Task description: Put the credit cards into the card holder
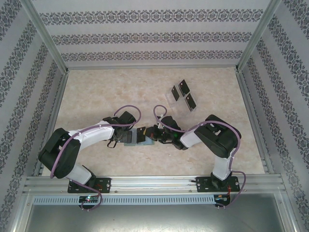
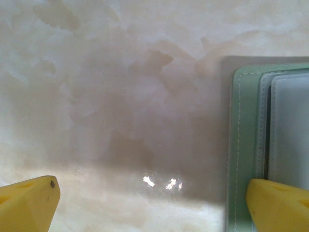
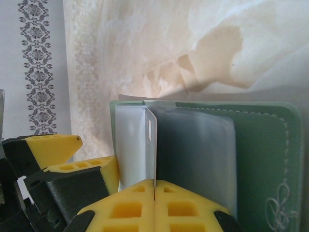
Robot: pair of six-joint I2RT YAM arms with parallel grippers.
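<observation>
The grey-green card holder (image 1: 130, 138) lies open on the table between the two grippers, its clear sleeves showing in the right wrist view (image 3: 260, 159). My right gripper (image 3: 154, 186) is shut on a black credit card (image 3: 155, 145), seen edge-on and upright over the sleeves. In the top view this card (image 1: 141, 134) sits just left of the right gripper (image 1: 148, 134). My left gripper (image 2: 153, 203) is open wide, one finger (image 2: 277, 205) over the holder's edge (image 2: 246, 145). Three more credit cards (image 1: 184, 87) lie at the back right.
A clear plastic tray (image 1: 170, 99) lies under the loose cards at the back right. Patterned walls with metal rails enclose the table on three sides. The left gripper's yellow finger (image 3: 53, 145) is close beside the holder's left side.
</observation>
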